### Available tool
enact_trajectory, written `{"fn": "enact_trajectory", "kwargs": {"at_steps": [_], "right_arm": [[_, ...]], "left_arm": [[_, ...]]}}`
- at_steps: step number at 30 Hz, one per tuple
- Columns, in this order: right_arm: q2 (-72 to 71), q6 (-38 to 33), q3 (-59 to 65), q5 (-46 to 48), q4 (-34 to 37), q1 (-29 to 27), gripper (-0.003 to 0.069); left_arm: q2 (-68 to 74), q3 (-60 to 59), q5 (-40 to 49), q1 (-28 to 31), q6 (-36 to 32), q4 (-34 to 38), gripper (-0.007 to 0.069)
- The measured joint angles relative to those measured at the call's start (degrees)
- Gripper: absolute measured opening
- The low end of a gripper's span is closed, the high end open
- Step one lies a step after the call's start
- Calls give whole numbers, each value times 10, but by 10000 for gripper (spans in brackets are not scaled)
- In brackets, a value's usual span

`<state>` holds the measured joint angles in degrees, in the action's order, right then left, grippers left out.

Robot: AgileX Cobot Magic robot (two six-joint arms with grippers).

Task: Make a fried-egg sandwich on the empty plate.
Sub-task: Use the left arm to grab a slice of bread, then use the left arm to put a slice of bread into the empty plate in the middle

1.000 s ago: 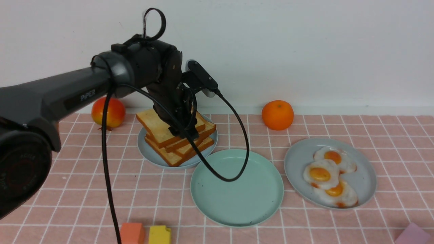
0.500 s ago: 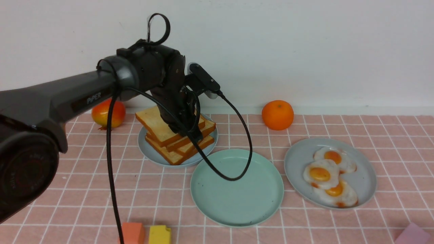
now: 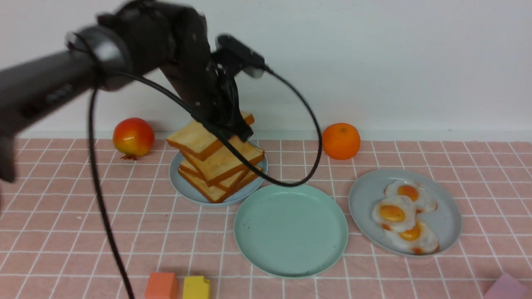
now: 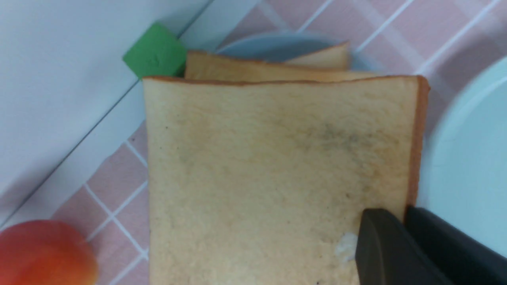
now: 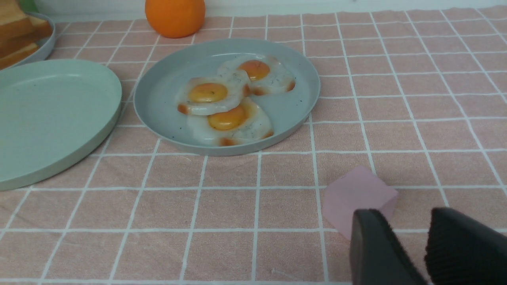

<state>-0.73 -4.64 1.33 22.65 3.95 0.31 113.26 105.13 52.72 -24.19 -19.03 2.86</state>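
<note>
Between left end effector's [image 4: 396, 231] fingertips, toast slice [image 4: 277, 166]

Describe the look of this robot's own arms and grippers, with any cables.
The left arm is dark grey to black, with a paler grey rounded section near the wrist and blurred light lettering on its side. A thin black cable loops from the wrist. The left gripper has dark fingers; the right gripper's fingers are dark grey too.

bench: pink, white grid lines [image 3: 124, 232]
plates: mint-green [image 3: 291, 230], two grey-blue [image 3: 444, 211] [image 3: 187, 189]
fruit: pomegranate [image 3: 133, 137], orange [image 3: 341, 141]
blocks: orange-red [image 3: 161, 285], yellow [image 3: 196, 287], pink [image 3: 506, 286], green one [image 4: 155, 50] behind the toast plate
</note>
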Motion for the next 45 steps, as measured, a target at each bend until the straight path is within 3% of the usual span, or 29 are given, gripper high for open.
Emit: {"fn": "enact_trajectory", "kwargs": {"at_steps": [3, 11, 26, 29, 39, 43, 45], "right_arm": [[0, 0, 0, 0, 0, 0, 242], [0, 0, 0, 0, 0, 0, 242], [0, 0, 0, 0, 0, 0, 242], [0, 0, 0, 0, 0, 0, 242], [0, 0, 0, 0, 0, 0, 242], [0, 0, 0, 0, 0, 0, 242], [0, 0, 0, 0, 0, 0, 242]], "left_arm": [[-32, -39, -1, -19, -7, 10, 64], [-55, -196, -112, -170, -24, -8, 64], [18, -199, -196, -183, -24, -7, 64], [27, -199, -199, -183, -24, -4, 108], [10, -199, -190, -183, -24, 8, 400], [-25, -199, -162, -183, -24, 30, 434], [-89, -200, -142, -187, 7, 61, 395]]}}
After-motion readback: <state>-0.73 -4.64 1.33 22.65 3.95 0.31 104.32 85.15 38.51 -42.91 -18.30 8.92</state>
